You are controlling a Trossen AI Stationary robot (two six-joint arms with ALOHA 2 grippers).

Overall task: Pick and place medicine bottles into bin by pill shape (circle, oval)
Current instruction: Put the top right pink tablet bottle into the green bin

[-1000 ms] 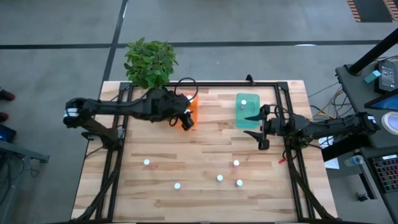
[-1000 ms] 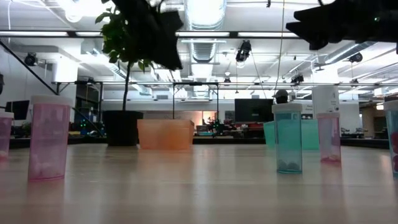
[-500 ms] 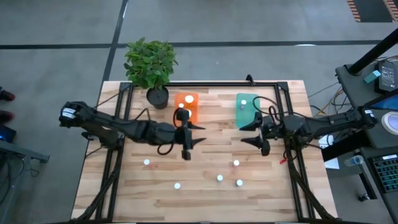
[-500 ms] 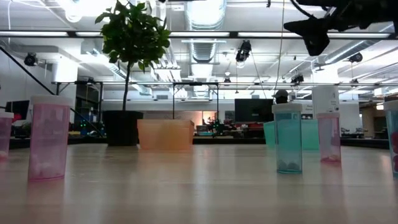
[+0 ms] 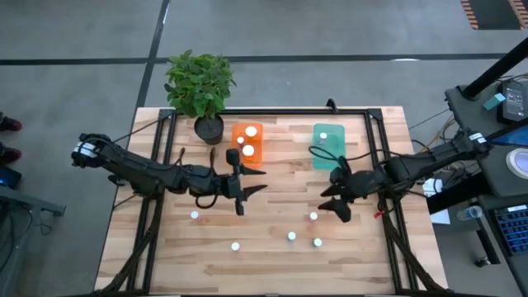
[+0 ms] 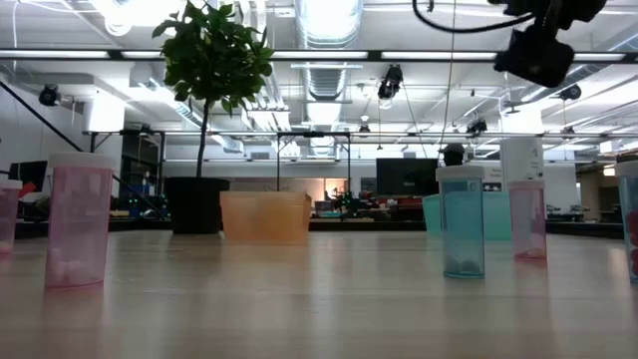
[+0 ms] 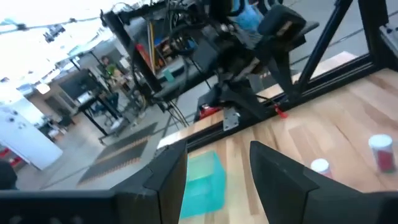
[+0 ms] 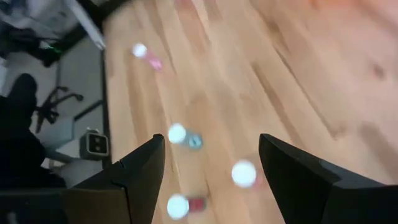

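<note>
Several tiny white-capped medicine bottles stand on the wooden table near its front: [image 5: 195, 216], [image 5: 235, 246], [image 5: 291, 237], [image 5: 313, 217], [image 5: 318, 242]. The orange tub [image 5: 256, 153] at the back holds white-capped bottles [image 5: 250, 132]. The teal tub [image 5: 332, 155] holds one [image 5: 323, 137]. My left gripper [image 5: 250, 196] is open and empty above the table's middle, just in front of the orange tub. My right gripper [image 5: 334, 205] is open and empty in front of the teal tub, above and beside the bottle at the right. The right wrist view shows bottles [image 8: 244, 174] below its fingers.
A black pot with a green plant [image 5: 208, 128] stands at the far edge, left of the orange tub. A black frame rail [image 5: 388, 223] runs along the table's sides. In the low view pink [image 6: 78, 219] and teal [image 6: 462, 221] bottles stand upright on the table.
My left gripper has drawn away from the orange tub toward the near edge, uncovering the white caps inside. My right gripper has moved from beside the teal tub toward the near edge and a little left, toward the bottles standing there.
</note>
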